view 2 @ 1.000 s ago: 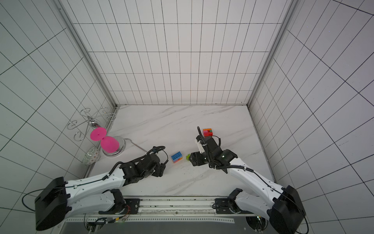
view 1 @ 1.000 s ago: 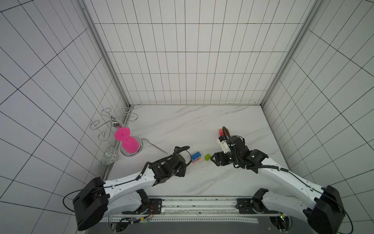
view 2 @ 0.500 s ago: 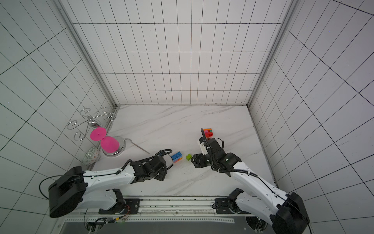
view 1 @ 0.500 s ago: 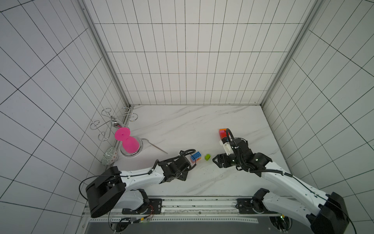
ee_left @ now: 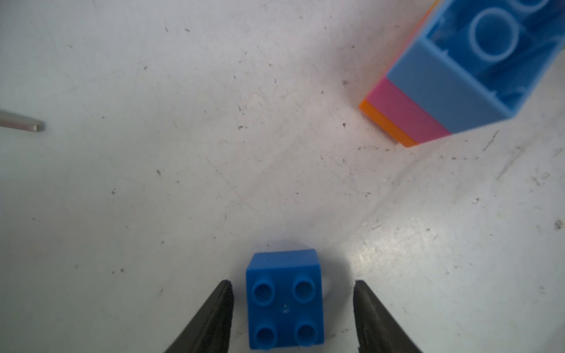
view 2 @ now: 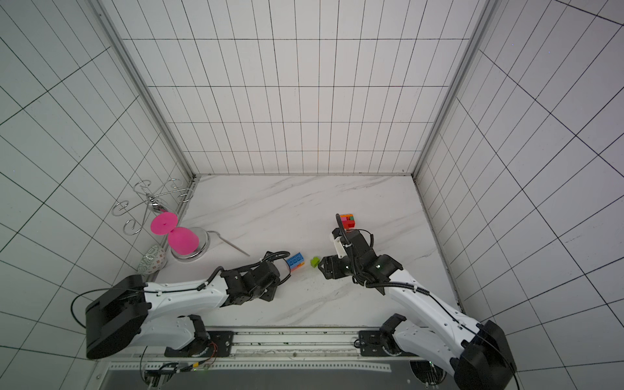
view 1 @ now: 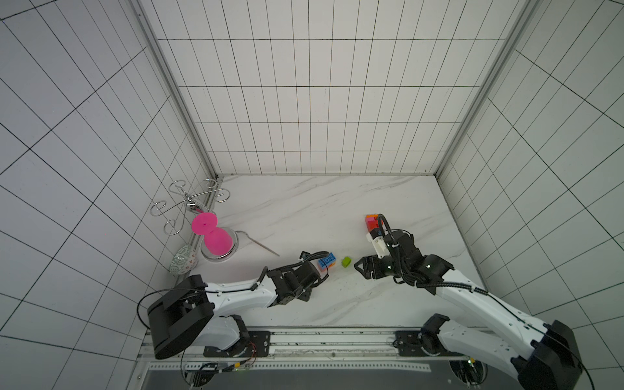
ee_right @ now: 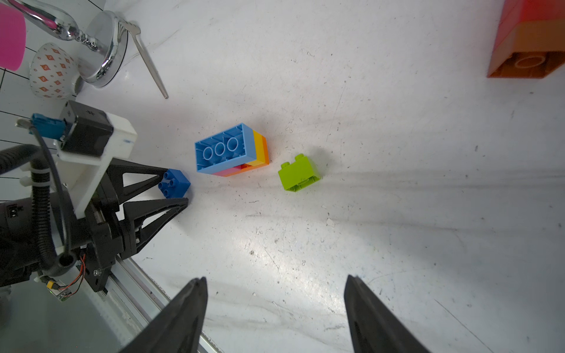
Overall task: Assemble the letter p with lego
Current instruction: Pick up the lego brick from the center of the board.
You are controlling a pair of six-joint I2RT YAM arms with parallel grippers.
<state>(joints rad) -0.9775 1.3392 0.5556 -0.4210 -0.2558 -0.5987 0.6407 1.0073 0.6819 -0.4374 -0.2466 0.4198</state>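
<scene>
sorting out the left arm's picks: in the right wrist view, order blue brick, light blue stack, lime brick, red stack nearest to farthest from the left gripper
1. blue brick: inside the left gripper.
2. light blue stack: just past that brick.
3. lime brick: beyond the stack, farther to the robot's right.
4. red stack: farthest, well off to the robot's right.

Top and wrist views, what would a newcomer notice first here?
The bright pink hourglass-shaped thing by the left wall stands out most. Next, the colourful brick stack, hollow underside showing, mid-table beside a lime brick, and the left hand open around a small blue brick.
</scene>
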